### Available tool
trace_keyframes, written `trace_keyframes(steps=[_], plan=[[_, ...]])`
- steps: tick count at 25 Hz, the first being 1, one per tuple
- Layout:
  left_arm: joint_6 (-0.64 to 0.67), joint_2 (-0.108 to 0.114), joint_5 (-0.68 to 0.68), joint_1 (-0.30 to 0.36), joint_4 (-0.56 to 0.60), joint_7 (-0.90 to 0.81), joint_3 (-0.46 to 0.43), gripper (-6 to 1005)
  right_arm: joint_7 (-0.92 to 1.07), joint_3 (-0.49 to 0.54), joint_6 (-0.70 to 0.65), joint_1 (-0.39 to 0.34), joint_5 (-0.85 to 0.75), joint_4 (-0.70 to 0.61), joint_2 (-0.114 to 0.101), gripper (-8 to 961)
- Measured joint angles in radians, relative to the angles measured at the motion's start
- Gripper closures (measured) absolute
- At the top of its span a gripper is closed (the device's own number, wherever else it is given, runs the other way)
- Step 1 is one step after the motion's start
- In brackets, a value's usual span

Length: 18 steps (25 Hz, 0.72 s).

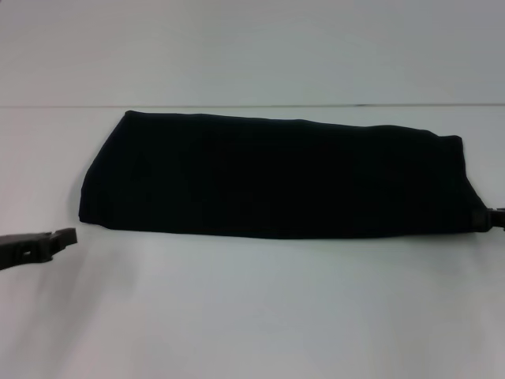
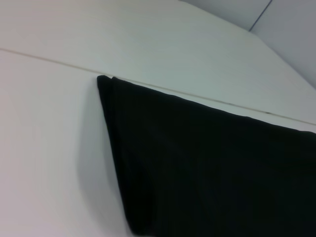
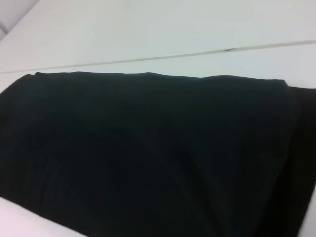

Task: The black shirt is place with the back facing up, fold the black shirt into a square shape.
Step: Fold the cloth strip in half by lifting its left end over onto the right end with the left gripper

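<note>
Plain black soft fabric shirt point(image 1: 272, 175), long folded band across frame centre on white table point(image 1: 252, 316). Probably awaiting end-to-end fold. Left gripper point(image 1: 47, 243) lower left, apart; right gripper point(image 1: 491, 219) at right end: its grip cannot be told.

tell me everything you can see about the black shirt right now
The black shirt is plain, soft-looking dark fabric, folded into a long band lying flat across the white table. No lettering or sleeves show. Its left end tapers. The right pincer sits at its right near corner; the left pincer is apart from it.
</note>
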Motion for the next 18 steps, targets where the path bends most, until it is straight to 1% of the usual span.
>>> trace_keyframes(steps=[4,7,10,12,14,18], plan=[[0.065,-0.001,0.000,0.035,0.019,0.006,-0.029,998,-0.032,0.034,-0.060,-0.029,0.000,-0.003,-0.011,938],[0.074,-0.003,0.000,0.049,0.025,0.007,-0.032,999,-0.041,0.039,-0.075,-0.046,0.000,-0.012,-0.013,938],[0.067,-0.004,-0.001,0.045,0.024,0.012,-0.032,999,-0.044,0.039,-0.078,-0.055,0.000,-0.015,-0.013,939],[0.060,-0.004,-0.002,0.030,0.018,0.015,-0.033,999,-0.044,0.039,-0.077,-0.056,0.000,-0.016,-0.013,939],[0.045,-0.002,-0.003,0.001,0.003,0.013,-0.031,999,-0.045,0.040,-0.076,-0.053,0.000,-0.016,-0.013,939],[-0.050,0.009,-0.001,-0.074,-0.061,0.001,-0.021,986,-0.051,0.038,-0.076,-0.045,-0.001,-0.016,-0.009,938]])
